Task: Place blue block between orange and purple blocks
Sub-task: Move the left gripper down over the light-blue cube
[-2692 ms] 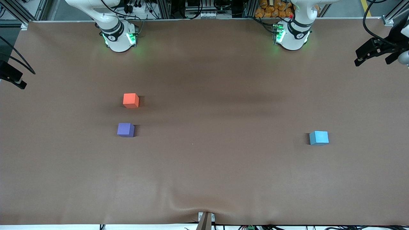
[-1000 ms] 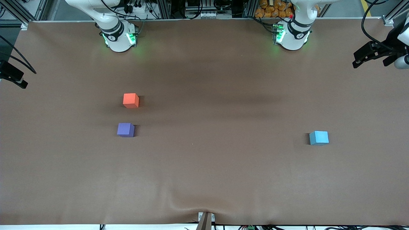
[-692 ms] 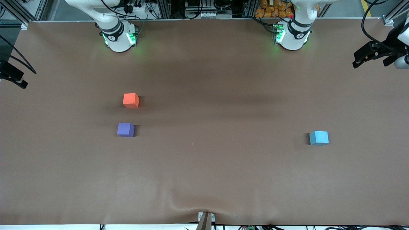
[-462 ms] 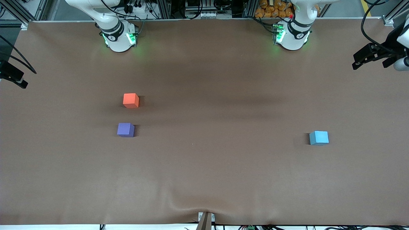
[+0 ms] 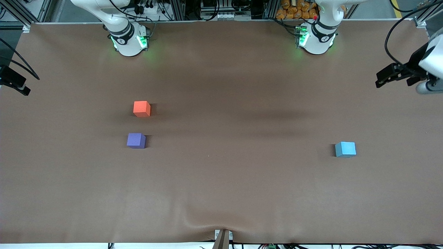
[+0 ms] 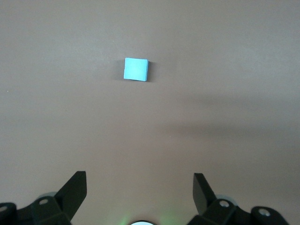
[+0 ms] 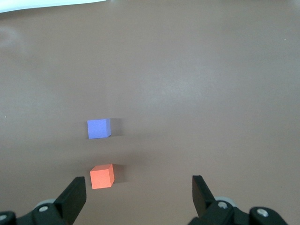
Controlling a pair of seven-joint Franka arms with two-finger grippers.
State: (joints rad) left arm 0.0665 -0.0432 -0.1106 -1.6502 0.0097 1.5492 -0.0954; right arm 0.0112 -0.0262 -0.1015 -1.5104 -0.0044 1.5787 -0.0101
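The light blue block (image 5: 345, 149) sits alone on the table toward the left arm's end; it also shows in the left wrist view (image 6: 136, 69). The orange block (image 5: 142, 108) and the purple block (image 5: 136, 140) sit toward the right arm's end with a gap between them, the purple one nearer the front camera. Both show in the right wrist view, orange (image 7: 102, 176) and purple (image 7: 98, 128). My left gripper (image 5: 393, 81) is open and empty over the table's edge at the left arm's end (image 6: 139, 185). My right gripper (image 5: 15, 83) is open and empty over the edge at the right arm's end (image 7: 138, 187).
The brown table cover (image 5: 221, 180) has a wrinkle at the middle of its front edge (image 5: 207, 224). The two arm bases (image 5: 128, 41) (image 5: 316, 38) stand along the edge farthest from the front camera.
My left gripper has moved in over the table from the left arm's end, toward the blue block. The right arm and the three blocks have not moved.
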